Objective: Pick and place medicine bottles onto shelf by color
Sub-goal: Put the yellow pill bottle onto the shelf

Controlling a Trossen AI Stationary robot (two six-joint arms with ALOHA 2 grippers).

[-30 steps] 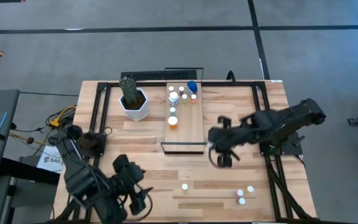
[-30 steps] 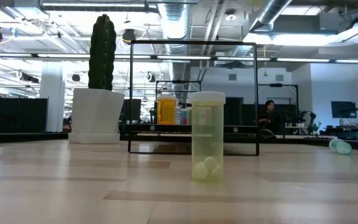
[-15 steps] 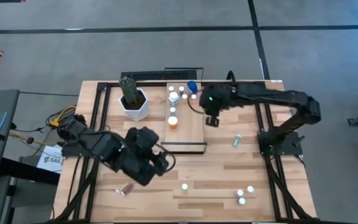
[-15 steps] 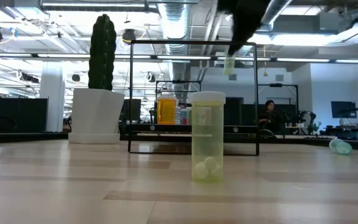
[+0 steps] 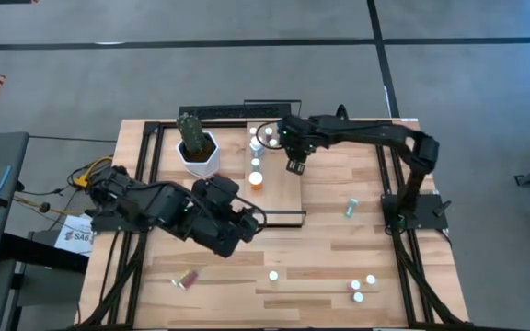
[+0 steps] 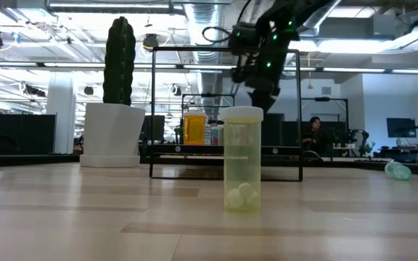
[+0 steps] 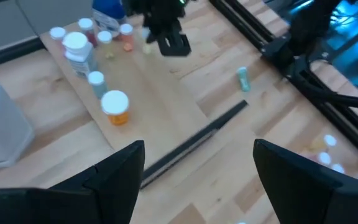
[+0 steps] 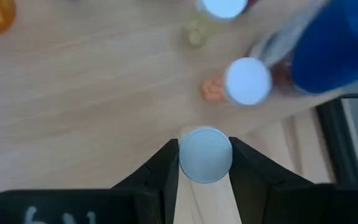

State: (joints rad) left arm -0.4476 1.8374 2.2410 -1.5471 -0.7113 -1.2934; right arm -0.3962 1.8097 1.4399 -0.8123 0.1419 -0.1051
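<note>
High view: the left gripper [image 5: 247, 221] reaches high over the shelf's [image 5: 288, 188] front lip, fingers spread wide and empty. Bottles stand grouped at the shelf's far end, an orange bottle [image 5: 256, 181] nearer. The right gripper [image 5: 294, 165] stretches over the shelf. Only its wrist view shows the grip: fingers clamped on a white-capped bottle [image 8: 206, 155], above the board beside the blue bottle [image 8: 334, 46].
</note>
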